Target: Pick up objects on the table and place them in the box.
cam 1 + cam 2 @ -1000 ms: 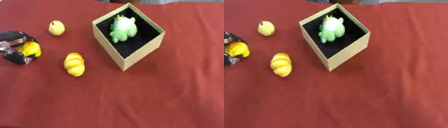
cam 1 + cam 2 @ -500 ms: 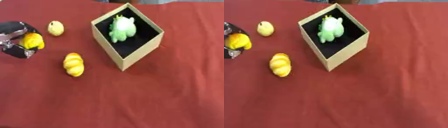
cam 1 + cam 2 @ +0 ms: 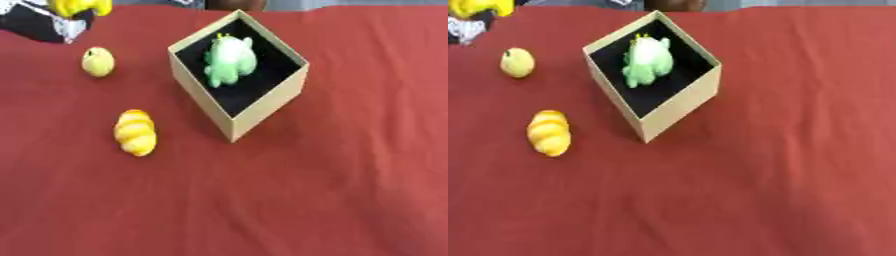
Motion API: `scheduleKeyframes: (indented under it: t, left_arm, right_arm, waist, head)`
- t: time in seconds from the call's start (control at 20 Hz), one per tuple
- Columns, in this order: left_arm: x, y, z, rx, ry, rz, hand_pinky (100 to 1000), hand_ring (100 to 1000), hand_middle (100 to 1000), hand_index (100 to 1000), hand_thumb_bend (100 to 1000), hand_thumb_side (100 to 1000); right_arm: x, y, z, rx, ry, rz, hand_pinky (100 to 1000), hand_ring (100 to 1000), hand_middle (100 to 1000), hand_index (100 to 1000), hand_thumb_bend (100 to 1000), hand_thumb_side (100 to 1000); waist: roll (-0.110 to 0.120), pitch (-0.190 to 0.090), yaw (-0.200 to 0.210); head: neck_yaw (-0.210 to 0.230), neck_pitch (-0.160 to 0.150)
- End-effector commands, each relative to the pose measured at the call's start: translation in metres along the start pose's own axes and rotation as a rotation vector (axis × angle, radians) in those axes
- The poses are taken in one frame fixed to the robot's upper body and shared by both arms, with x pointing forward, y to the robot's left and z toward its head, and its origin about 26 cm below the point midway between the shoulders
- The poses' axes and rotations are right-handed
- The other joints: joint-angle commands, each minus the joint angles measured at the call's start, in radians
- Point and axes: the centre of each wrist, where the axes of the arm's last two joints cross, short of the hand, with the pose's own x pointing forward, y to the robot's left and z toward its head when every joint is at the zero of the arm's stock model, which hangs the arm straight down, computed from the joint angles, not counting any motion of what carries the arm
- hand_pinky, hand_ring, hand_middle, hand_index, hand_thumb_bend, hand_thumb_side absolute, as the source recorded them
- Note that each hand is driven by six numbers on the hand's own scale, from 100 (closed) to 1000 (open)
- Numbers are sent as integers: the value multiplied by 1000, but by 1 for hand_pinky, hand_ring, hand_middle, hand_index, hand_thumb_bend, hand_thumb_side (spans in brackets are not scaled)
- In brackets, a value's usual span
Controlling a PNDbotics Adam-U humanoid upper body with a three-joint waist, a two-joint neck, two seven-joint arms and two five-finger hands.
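the left robot hand (image 3: 39, 22) sits at the top left corner, its fingers curled round a yellow toy (image 3: 79, 6). the box (image 3: 262, 107) stands on the red worktop (image 3: 332, 190) with a green toy (image 3: 229, 59) inside. a small yellow fruit (image 3: 98, 61) and a yellow-orange ridged toy (image 3: 136, 133) lie left of the box, apart from it.

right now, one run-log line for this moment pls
left hand: holds yellow object, raised | box: green toy inside | on table: croissant, small yellow fruit
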Motion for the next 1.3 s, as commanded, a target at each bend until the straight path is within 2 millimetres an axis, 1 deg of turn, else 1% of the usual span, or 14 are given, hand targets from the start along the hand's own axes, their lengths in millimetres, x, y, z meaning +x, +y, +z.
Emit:
scheduleKeyframes:
  t: [0.05, 0.25, 0.5, 0.55, 0.6, 0.8, 0.85, 1.0, 1.05, 1.1, 1.15, 1.2, 1.25, 1.3]
  left_arm:
    - [14, 2, -20, 4, -67, 22, 649, 541, 585, 795, 100, 203]
    - [25, -8, -44, -3, -119, 65, 651, 541, 581, 796, 100, 231]
    - [35, -22, -67, -24, -173, 104, 656, 547, 585, 802, 100, 261]
    - [37, -26, -71, -31, -181, 109, 658, 549, 586, 804, 100, 235]
    - [38, -29, -75, -40, -188, 115, 665, 556, 590, 807, 100, 276]
    - [37, -46, -89, -82, -183, 122, 683, 573, 606, 815, 101, 335]
    - [35, -50, -91, -91, -178, 123, 684, 574, 606, 816, 105, 337]
    - [30, -62, -96, -121, -165, 129, 716, 611, 635, 835, 205, 420]
    - [28, -65, -97, -133, -159, 125, 725, 623, 646, 842, 225, 435]
    - [26, -68, -97, -147, -152, 117, 761, 687, 691, 872, 304, 487]
    - [24, -69, -97, -160, -144, 106, 786, 726, 722, 891, 343, 511]
    - [21, -70, -97, -171, -132, 92, 847, 799, 773, 922, 445, 562]
    - [20, -70, -96, -178, -118, 75, 856, 808, 780, 926, 460, 567]
    - [18, -70, -95, -182, -106, 55, 900, 853, 809, 943, 551, 592]
  right_arm:
    - [9, -5, -8, 12, -41, 7, 846, 801, 763, 781, 100, 789]
    - [10, -4, -10, 14, -48, 1, 846, 802, 763, 781, 100, 788]
    - [13, -2, -15, 14, -65, -12, 846, 802, 763, 782, 100, 785]
    - [13, -1, -16, 14, -68, -15, 846, 802, 763, 782, 100, 781]
    - [14, -1, -17, 14, -72, -18, 846, 802, 763, 782, 100, 784]
    - [15, 1, -20, 14, -83, -31, 846, 802, 763, 782, 100, 783]
    - [16, 1, -20, 14, -85, -32, 846, 802, 763, 782, 100, 783]
    - [16, 1, -20, 10, -86, -34, 846, 802, 763, 782, 100, 782]
    - [16, 1, -20, 9, -85, -34, 846, 802, 763, 782, 100, 782]
    - [16, 1, -20, 8, -85, -34, 846, 802, 763, 782, 100, 782]
    - [16, 1, -20, 7, -84, -33, 846, 802, 763, 782, 100, 783]
    - [15, 1, -20, 5, -83, -33, 846, 802, 763, 781, 100, 783]
    - [15, 1, -20, 4, -81, -32, 846, 802, 763, 781, 100, 783]
    - [15, 1, -19, 3, -80, -32, 846, 802, 763, 781, 100, 783]
  waist:
    - [-2, -24, -3]
    - [0, -20, -7]
    - [4, -16, -12]
    - [5, -15, -12]
    - [6, -15, -14]
    - [8, -13, -21]
    - [8, -13, -23]
    - [11, -12, -26]
    - [11, -11, -27]
    - [12, -11, -28]
    - [13, -11, -28]
    - [14, -11, -28]
    - [15, -10, -28]
    - [15, -10, -28]
  head:
    - [7, -8]
    - [32, -8]
    - [53, -5]
    - [53, -5]
    - [53, -7]
    - [48, -10]
    - [48, -11]
    - [43, -12]
    - [40, -12]
    - [37, -11]
    - [34, -10]
    - [32, -9]
    - [30, -9]
    - [28, -9]
